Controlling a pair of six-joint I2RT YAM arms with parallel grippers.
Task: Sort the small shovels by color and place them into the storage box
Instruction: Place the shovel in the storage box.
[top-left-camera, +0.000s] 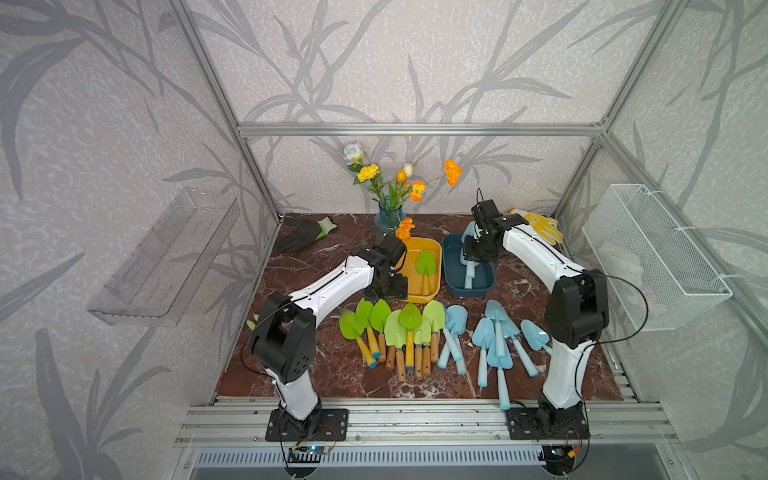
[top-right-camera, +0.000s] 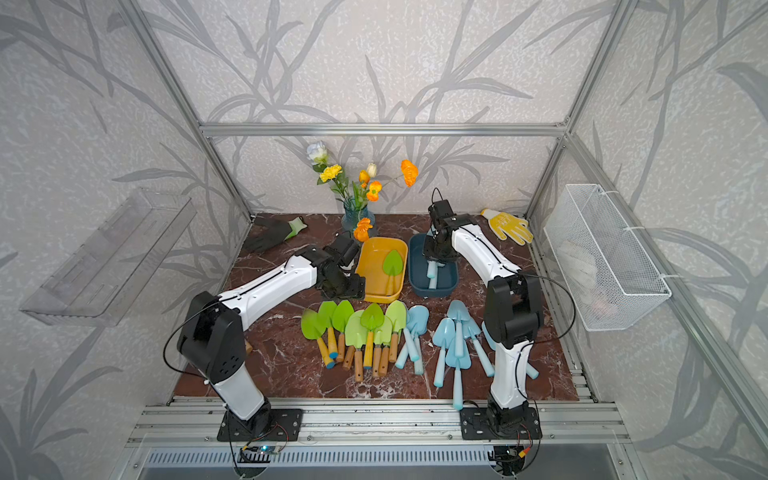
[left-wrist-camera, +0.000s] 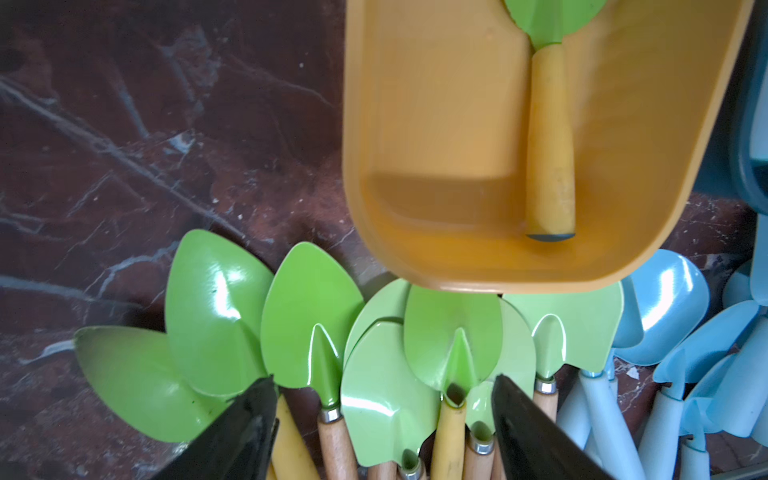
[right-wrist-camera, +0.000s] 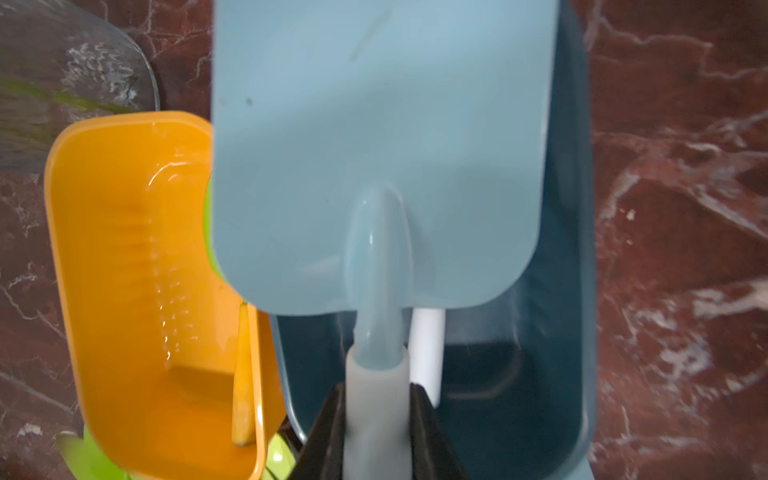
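The right gripper (right-wrist-camera: 376, 424) is clamped tight on the pale handle of a blue shovel (right-wrist-camera: 374, 145). The shovel's broad blade hangs over the blue box (right-wrist-camera: 569, 291). A second shovel (right-wrist-camera: 426, 345) lies in that box beneath it, showing only its white handle. In both top views this gripper sits just right of centre, over the box.

The left gripper (left-wrist-camera: 384, 415) stands wide open, with nothing between its fingers (left-wrist-camera: 249, 432). It hangs over the blade ends of the green shovels (left-wrist-camera: 307, 316). In a top view it is just left of centre, beside the yellow box (top-left-camera: 422, 298).

The yellow box and the blue box stand side by side at the centre of the frame. One green-bladed shovel (top-left-camera: 426, 264) with a yellow handle lies in the yellow box.

Below the boxes, the green shovels lie overlapping in a row on the table (top-left-camera: 316, 374), blades toward the boxes. The loose blue shovels (top-left-camera: 496, 332) lie to their right, reaching to the right arm.
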